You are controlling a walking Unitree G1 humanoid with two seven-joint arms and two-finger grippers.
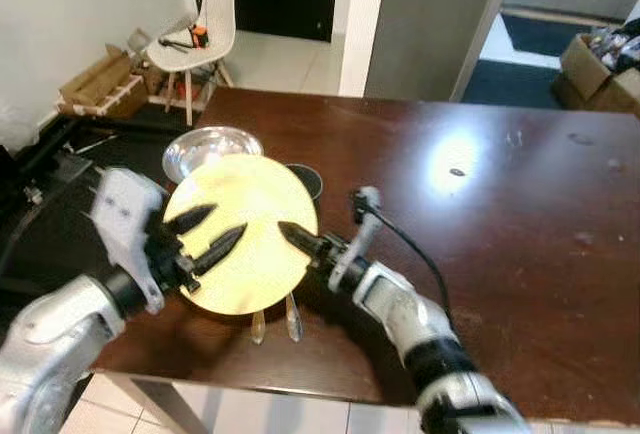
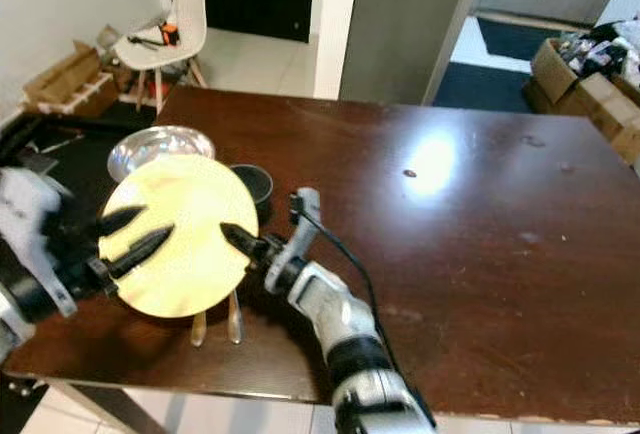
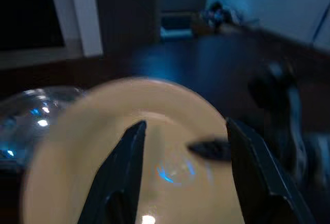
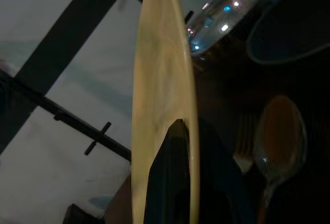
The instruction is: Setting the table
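While the right gripper pinches the rim of the yellow plate between its 2 fingers, holding it tilted above the table, the left gripper hovers with its fingers spread over the plate's face. Beyond the plate lie a steel bowl and a dark bowl; beneath it, a fork and a spoon.

A white chair and cardboard boxes stand beyond the table

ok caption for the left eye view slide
Right gripper pinches yellow plate rim above table; open left gripper over it.
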